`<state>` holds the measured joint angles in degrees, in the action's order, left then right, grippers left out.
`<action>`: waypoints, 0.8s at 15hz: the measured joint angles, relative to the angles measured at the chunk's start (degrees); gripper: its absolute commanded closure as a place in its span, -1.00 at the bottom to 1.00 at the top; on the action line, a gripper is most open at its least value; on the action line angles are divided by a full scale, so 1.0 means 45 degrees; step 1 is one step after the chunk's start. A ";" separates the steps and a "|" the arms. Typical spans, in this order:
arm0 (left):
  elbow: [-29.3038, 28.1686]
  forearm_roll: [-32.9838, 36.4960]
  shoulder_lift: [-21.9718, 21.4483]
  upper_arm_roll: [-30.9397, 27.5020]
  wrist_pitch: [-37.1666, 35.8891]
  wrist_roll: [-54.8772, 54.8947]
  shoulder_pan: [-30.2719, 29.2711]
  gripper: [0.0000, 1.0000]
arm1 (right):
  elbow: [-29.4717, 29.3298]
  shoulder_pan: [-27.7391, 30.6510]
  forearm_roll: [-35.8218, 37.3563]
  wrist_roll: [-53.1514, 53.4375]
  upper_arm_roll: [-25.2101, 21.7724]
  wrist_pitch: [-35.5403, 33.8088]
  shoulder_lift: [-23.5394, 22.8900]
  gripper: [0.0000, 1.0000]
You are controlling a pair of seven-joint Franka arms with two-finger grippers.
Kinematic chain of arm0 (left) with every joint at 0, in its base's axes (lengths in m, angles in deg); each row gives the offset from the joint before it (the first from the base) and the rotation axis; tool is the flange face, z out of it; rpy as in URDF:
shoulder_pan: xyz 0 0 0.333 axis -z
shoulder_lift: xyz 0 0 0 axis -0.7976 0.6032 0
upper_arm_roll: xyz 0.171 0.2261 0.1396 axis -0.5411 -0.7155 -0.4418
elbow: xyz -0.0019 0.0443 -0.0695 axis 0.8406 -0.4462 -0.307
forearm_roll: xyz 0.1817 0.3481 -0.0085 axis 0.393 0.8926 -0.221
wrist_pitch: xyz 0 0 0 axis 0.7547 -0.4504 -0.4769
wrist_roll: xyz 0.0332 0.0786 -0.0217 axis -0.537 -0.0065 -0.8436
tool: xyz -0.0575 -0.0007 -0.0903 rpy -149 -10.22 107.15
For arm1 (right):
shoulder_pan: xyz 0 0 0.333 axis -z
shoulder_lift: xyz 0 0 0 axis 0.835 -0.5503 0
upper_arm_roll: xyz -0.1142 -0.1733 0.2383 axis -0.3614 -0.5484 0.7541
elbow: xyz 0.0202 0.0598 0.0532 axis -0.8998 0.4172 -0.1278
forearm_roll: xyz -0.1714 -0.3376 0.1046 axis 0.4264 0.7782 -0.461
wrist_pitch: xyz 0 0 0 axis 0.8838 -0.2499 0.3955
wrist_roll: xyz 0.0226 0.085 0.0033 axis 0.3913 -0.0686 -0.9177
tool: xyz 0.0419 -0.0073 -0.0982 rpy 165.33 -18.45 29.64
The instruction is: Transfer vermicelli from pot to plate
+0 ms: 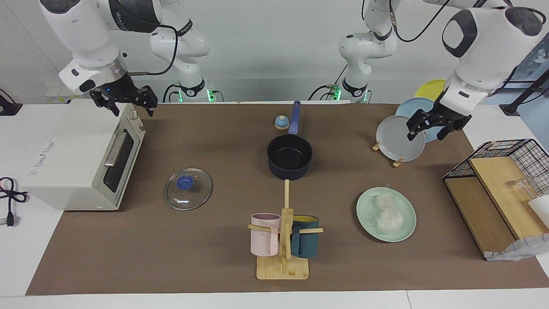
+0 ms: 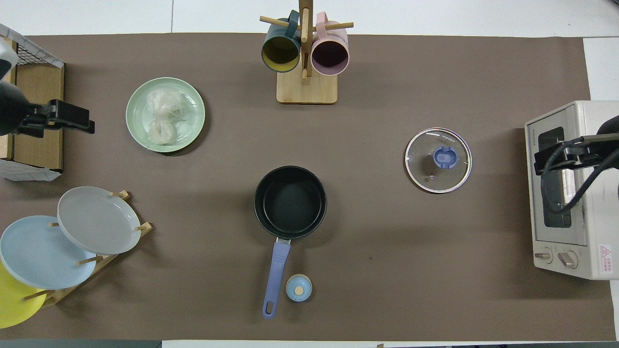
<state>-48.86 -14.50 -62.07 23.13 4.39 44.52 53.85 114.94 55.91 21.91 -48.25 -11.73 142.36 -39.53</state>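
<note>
Translucent whitish vermicelli clump (image 1: 387,212) already lies on the round mint-green plate (image 1: 365,216), at 4 o'clock from the empty navy saucepan (image 1: 290,155). I keep both arms clear: left gripper (image 1: 432,125) spread and empty near the plate rack (image 1: 399,162), right gripper (image 1: 127,100) likewise over the white toaster oven (image 1: 64,159).
</note>
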 measured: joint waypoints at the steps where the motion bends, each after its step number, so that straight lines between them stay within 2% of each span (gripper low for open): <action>1: -0.0199 0.0007 -0.0366 0.0000 -0.0250 -0.0009 0.0000 -1.00 | 0.0000 0.0000 0.0000 0.0000 0.0000 0.0000 0.0000 -1.00; 3: -0.0838 0.0012 -0.0866 0.0009 -0.0324 -0.0021 0.0003 -1.00 | 0.0000 0.0000 0.0000 0.0000 0.0000 0.0000 0.0000 -1.00; 6: -0.1409 0.0024 -0.1065 0.0041 -0.0420 -0.0026 0.0024 -1.00 | 0.0000 0.0000 0.0000 0.0000 0.0000 0.0000 0.0000 -1.00; 12: -0.0666 0.0648 -0.1072 0.0120 -0.1706 -0.0077 0.0471 -1.00 | -0.0001 0.0020 -0.0504 0.0000 -0.0007 0.0041 0.0000 -1.00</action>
<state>-51.85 -11.58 -66.89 23.67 -3.29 44.18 55.97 114.94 56.00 19.64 -48.25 -11.76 142.55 -39.53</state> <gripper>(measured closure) 0.000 0.000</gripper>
